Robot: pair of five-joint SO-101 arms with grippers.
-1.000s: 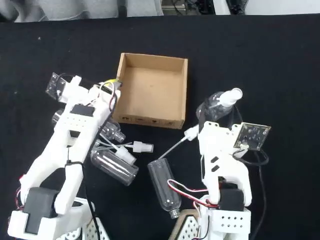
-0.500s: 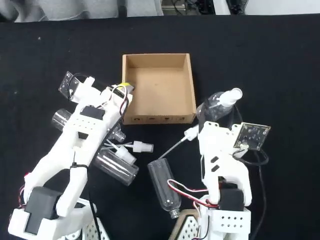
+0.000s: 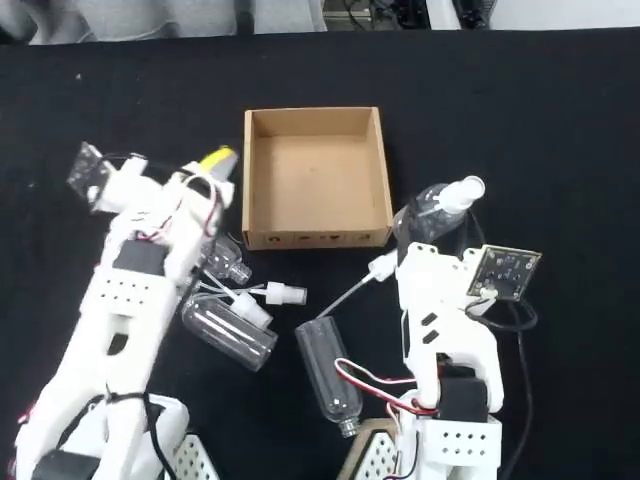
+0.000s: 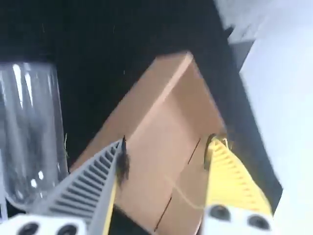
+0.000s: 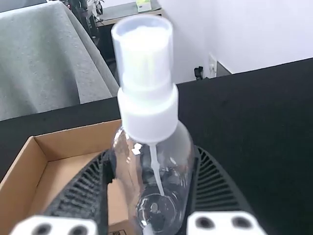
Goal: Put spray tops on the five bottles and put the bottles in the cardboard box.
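The cardboard box (image 3: 315, 175) sits open and square to the table at mid-table, and it also fills the background as the box (image 4: 161, 142) and the box (image 5: 54, 161). My left gripper (image 3: 212, 170) is open just left of the box, its yellow finger (image 4: 227, 181) and grey finger (image 4: 90, 188) spread apart with nothing between them (image 4: 168, 147). My right gripper (image 5: 149, 164) is shut on a clear bottle (image 3: 432, 210) with a white spray top (image 5: 144, 58), held upright right of the box. Four uncapped bottles lie on the table (image 3: 228, 335), (image 3: 330, 375), (image 3: 228, 262).
Three loose spray tops with dip tubes lie between the arms, two spray tops (image 3: 283, 293) near the left bottles, another spray top (image 3: 380, 266) by the right arm. A clear bottle (image 4: 29, 137) lies beside my left gripper. The black table (image 3: 520, 120) stretches beyond the box.
The box was turned from skewed to square by the left gripper. The left arm has since drawn back to the left, off the box. The right arm has held still.
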